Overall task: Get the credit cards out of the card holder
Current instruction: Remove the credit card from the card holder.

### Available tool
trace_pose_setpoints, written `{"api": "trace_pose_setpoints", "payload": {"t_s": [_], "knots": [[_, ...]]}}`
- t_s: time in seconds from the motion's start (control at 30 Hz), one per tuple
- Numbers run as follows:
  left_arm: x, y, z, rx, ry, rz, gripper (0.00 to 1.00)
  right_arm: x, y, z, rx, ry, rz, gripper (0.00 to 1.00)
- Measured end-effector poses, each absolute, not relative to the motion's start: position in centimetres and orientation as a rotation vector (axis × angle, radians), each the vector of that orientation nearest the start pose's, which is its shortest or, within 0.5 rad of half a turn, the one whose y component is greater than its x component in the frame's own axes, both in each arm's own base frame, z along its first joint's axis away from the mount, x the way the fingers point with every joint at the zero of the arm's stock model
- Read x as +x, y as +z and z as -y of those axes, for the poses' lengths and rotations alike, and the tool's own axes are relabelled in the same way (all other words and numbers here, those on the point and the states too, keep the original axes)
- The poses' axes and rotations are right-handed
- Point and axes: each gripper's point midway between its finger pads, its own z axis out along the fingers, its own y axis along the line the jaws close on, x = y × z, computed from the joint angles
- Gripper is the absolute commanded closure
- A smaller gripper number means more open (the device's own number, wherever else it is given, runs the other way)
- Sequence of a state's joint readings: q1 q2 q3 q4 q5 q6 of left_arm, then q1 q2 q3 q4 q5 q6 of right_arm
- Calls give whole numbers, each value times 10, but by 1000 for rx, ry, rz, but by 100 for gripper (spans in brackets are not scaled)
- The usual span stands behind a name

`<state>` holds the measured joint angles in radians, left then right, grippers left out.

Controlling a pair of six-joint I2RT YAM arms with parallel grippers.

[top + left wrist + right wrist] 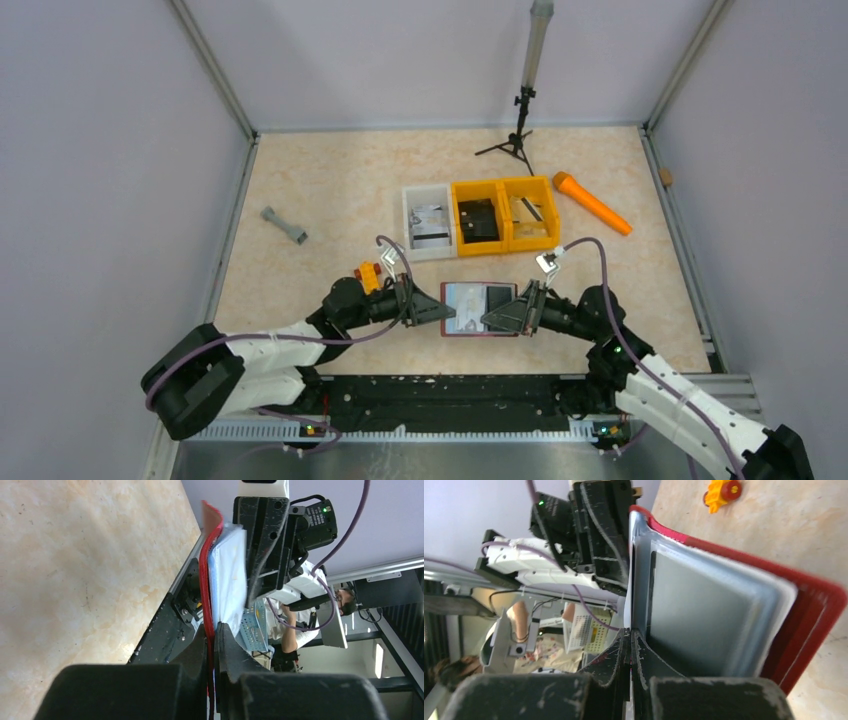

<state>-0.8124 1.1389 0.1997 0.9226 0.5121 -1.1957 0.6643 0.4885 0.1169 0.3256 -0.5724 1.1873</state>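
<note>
The dark red card holder (478, 310) hangs open between my two grippers, well above the table near its front edge. My left gripper (441, 309) is shut on the holder's red cover edge (204, 570), and its jaws (214, 630) pinch that edge. Pale credit cards (227, 575) stand in the pockets beside it. My right gripper (487, 318) is shut on the thin edge of a pale card (629, 580), which sits between its jaws (630, 633). Grey-white cards (696, 615) fill the red holder (806, 625) behind it.
A white bin (428, 222) and two orange bins (503, 212) with items stand behind the holder. An orange cone-shaped object (592, 203) lies at the right, a grey dumbbell (284, 225) at the left, a small tripod (517, 130) at the back. A red-and-yellow toy block (368, 273) sits by my left wrist.
</note>
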Motion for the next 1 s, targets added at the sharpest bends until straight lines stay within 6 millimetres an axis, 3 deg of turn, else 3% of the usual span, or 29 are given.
{"api": "trace_pose_setpoints", "payload": {"t_s": [0.23,0.6,0.87,1.0], "knots": [[125,191,299,124,-1843,-1902,100,115,172,-241,-21,1663,-2022,100],[126,189,290,85,-1808,-1908,100,117,172,-242,-24,1663,-2015,100],[125,190,288,82,-1821,-1900,100,115,184,-248,-54,1744,-1962,76],[125,187,290,87,-1828,-1915,100,114,189,-252,-72,1786,-1946,71]]}}
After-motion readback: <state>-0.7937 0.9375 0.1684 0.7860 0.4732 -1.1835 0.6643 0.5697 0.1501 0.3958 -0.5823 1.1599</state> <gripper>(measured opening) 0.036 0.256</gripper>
